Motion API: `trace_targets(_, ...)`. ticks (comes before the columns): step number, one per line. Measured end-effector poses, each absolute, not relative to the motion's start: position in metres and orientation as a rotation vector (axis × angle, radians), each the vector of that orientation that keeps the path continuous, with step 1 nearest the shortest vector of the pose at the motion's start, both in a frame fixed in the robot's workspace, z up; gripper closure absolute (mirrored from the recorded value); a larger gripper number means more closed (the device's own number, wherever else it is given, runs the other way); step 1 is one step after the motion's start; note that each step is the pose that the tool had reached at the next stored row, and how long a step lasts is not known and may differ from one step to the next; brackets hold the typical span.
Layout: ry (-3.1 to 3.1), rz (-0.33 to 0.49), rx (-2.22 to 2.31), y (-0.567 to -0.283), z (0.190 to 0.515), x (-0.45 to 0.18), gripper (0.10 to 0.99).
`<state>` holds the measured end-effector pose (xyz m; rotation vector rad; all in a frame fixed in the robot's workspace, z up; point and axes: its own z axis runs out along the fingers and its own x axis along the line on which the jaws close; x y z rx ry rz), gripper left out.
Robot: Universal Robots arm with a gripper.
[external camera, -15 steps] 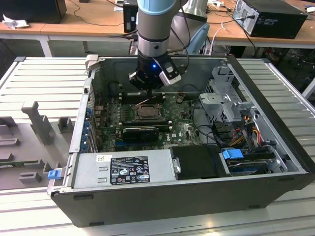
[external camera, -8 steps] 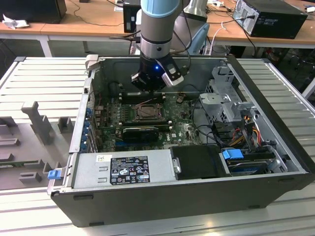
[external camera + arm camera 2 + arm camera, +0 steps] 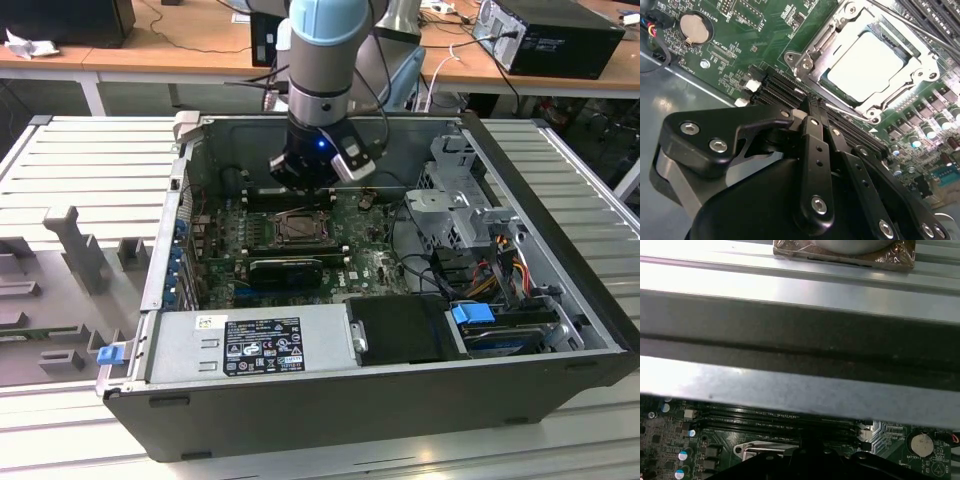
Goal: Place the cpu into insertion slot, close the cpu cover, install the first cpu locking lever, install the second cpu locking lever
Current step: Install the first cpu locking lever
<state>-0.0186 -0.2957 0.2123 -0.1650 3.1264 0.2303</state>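
- Noting a white-and-black printed label (image 3: 262,345) on the power supply (image 3: 200,345) in the exterior view; leaving its print unread.
- Noting small white lettering across the green board (image 3: 755,45) in the second wrist view, none of it quoted here.
- Finding the cpu (image 3: 865,65) lying flat in the slot (image 3: 827,80), showing a pale, glaring square face.
- Finding the cover (image 3: 840,30) lying down over the cpu as a silver frame, its edges framing the pale face through the central opening.
- Seeing the gripper (image 3: 812,105) with black fingers (image 3: 812,150) drawn together at the tips, hanging just beside the slot's corner, above the black memory slots (image 3: 785,87); failing to tell whether anything thin is pinched between them.
- Picking out, in the exterior view, the gripper (image 3: 305,178) hanging inside the open case (image 3: 330,420), just behind the slot (image 3: 300,228).
- Picking out, in the first wrist view, the case wall (image 3: 790,330) looming close, with the memory slots (image 3: 775,420) and a coin cell (image 3: 921,444) lying beyond the gripper (image 3: 805,452).
- Finding the coin cell (image 3: 692,27) in the second wrist view well apart from the slot.
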Motion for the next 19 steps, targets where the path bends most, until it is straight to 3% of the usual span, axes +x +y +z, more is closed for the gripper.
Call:
trace_targets(15, 3.131, 0.181, -0.165, -0.296, 0.202, -0.015, 0.980)
trace_targets(19, 3.126, 0.232, -0.165, -0.295, 0.210, -0.015, 0.980)
